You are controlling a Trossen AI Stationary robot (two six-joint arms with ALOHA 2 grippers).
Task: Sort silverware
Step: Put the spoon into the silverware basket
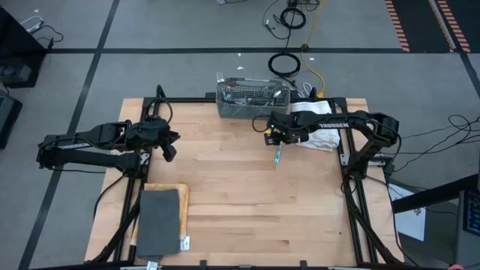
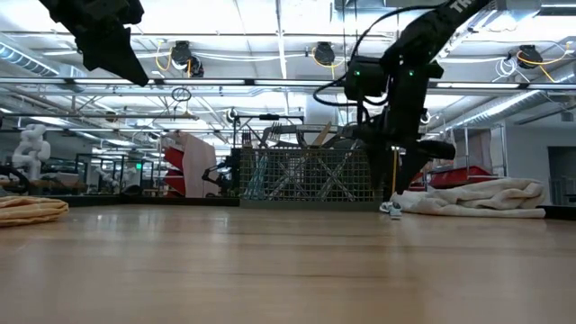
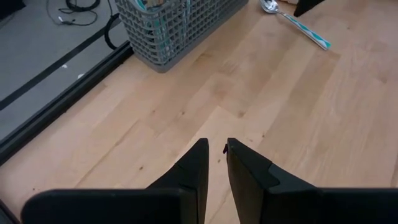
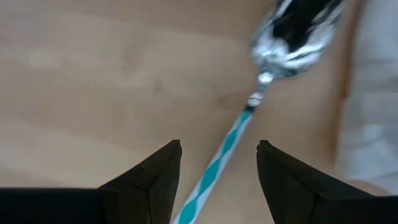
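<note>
Wood fills the middle of the picture, a pale plank table (image 1: 247, 195) on a grey floor crossed by dark tape lines, with cables coiled beyond the far edge. Level across the top, a workshop with ceiling lights and racks runs behind. A grey pad (image 1: 158, 220) sits at the near left corner, a crumpled white cloth (image 1: 319, 136) at the far right.

At the far edge stands the grey mesh caddy (image 1: 252, 97), striped handles poking up inside it; which compartment they are in I cannot tell.

Right gripper (image 1: 274, 138) hangs just in front of the caddy, beside the cloth, fingers half open. A spoon (image 4: 261, 93) with a blue-and-white handle lies on the wood below, its handle running between the two fingers, neither touching it. Left gripper (image 1: 169, 146) hovers over the left side, holding nothing, fingers (image 3: 194, 168) parted by a narrow gap.
</note>
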